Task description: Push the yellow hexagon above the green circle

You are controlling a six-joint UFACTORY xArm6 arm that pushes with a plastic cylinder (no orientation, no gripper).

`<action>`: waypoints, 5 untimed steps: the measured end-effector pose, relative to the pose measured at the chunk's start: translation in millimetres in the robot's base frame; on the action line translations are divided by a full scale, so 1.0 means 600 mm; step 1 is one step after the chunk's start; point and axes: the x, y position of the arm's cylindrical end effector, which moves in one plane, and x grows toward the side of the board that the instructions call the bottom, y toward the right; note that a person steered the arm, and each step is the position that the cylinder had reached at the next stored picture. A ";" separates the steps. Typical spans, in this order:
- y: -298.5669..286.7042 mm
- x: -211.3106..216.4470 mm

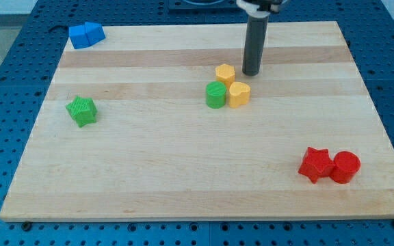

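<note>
I have the wooden board (183, 171) in front of me on the blue pegboard table (5, 102). My tip (251, 72) sits in the upper middle of the board, with the dark rod rising straight up and out past the view's top. The rod carries no clamp, so it grasps nothing; it only stands on the wood, and it is free of every block.

The yellow hexagon (225, 74) lies just to the view's left of my tip, with a narrow strip of bare wood between them. It sits a little above and slightly to the right of the green circle (215, 94); the two look as if they are touching or nearly so, and I cannot tell which. A second yellow block (239, 94), rounded with a notch on top so it reads like a heart, sits right against the green circle's right side and just below the hexagon.

Well off to the view's left lies a green star (81, 110), alone. At the top left corner two blue blocks (86, 34) are pressed together at the board's edge; their shapes are hard to make out. Near the bottom right, a red star (315, 165) touches a red circle (345, 167) on its right.
</note>
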 end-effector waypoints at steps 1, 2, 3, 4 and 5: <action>-0.031 -0.021; -0.093 0.018; -0.077 0.037; -0.057 0.012; 0.022 -0.024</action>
